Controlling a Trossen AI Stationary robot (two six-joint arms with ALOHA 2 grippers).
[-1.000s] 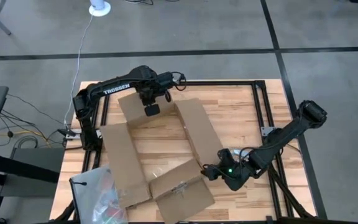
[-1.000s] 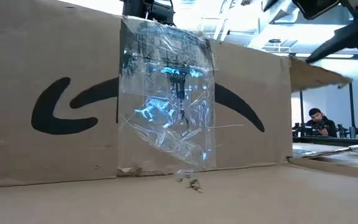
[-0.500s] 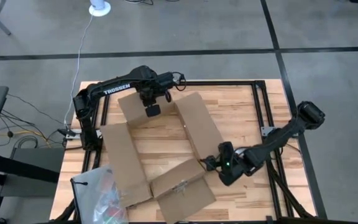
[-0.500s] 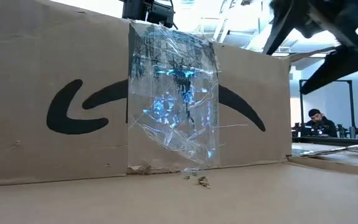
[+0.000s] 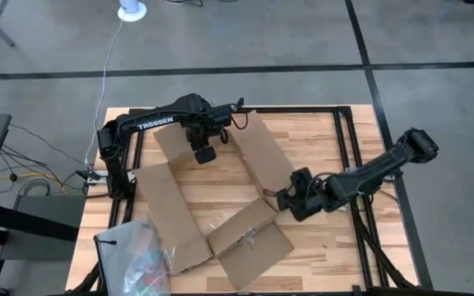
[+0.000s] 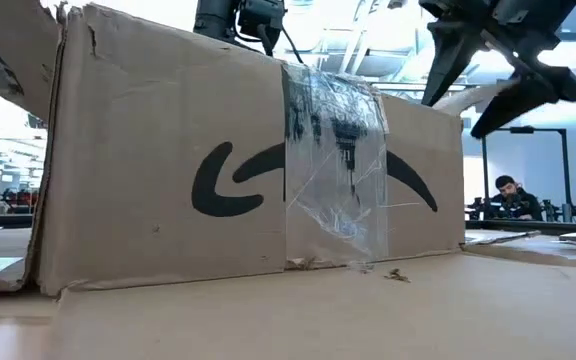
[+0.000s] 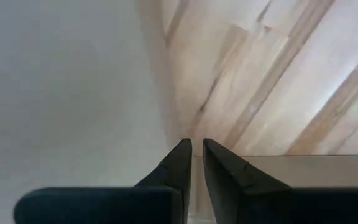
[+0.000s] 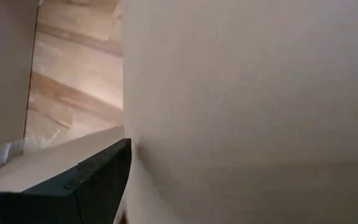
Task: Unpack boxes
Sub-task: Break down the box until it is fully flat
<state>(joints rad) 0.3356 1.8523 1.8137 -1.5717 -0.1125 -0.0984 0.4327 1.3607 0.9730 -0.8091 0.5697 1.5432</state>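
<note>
Opened box (image 5: 220,210), long axis diagonal

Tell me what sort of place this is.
Probably a robotics lab or workshop. A wooden table in a black frame stands on a concrete floor marked with dark lines. Beyond the cardboard box, a person sits among more equipment racks.

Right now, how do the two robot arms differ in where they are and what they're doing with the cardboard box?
The left gripper hangs over the far part of the box, fingers nearly closed with nothing between them. The right gripper sits at the box's right side, pressed close against a flap, and one of its fingers is visible. The left arm stretches along the table's far edge, while the right arm angles in from the right. Both are dark and work on the same opened box.
</note>
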